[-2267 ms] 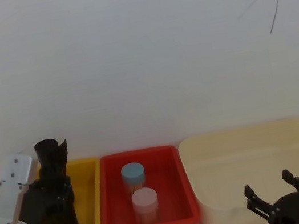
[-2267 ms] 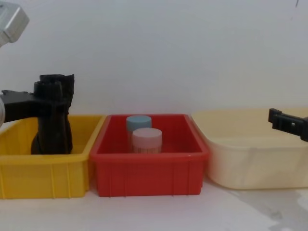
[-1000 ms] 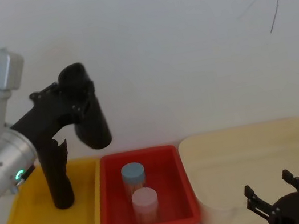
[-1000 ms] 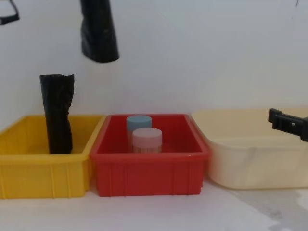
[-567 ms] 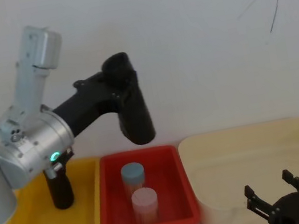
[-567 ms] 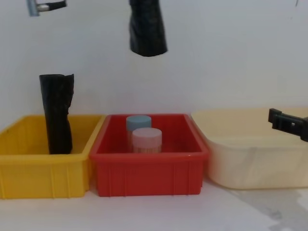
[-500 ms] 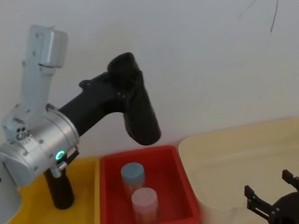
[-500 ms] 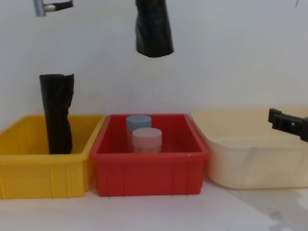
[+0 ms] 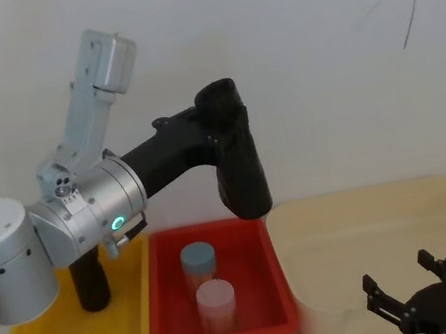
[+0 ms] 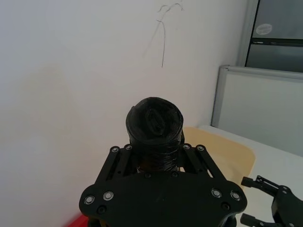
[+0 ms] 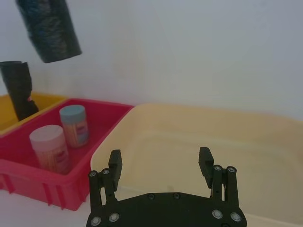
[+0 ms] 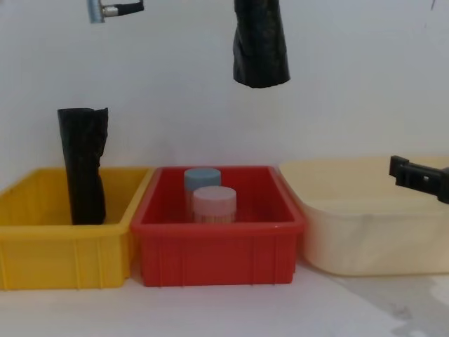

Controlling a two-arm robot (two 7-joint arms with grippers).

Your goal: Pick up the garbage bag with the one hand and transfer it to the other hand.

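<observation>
Left gripper [image 9: 218, 129] clamped on the garbage bag [image 12: 261, 43], held high in the air.

My fingers grip the short black roll near its top. It hangs nearly upright, a little tilted, above the right side of the red bin [image 12: 217, 249] and well clear of its rim. In that bin a pink-lidded jar [image 12: 214, 203] stands just in front of a blue-lidded jar [image 12: 202, 179]. To the left, a taller black roll [image 12: 84, 165] with a ragged top stands upright in the yellow bin [image 12: 63, 253]. My right gripper [image 11: 160, 160] hangs low at the front right, fingers apart and holding nothing, by the front edge of the cream tub [image 12: 365, 242].
</observation>
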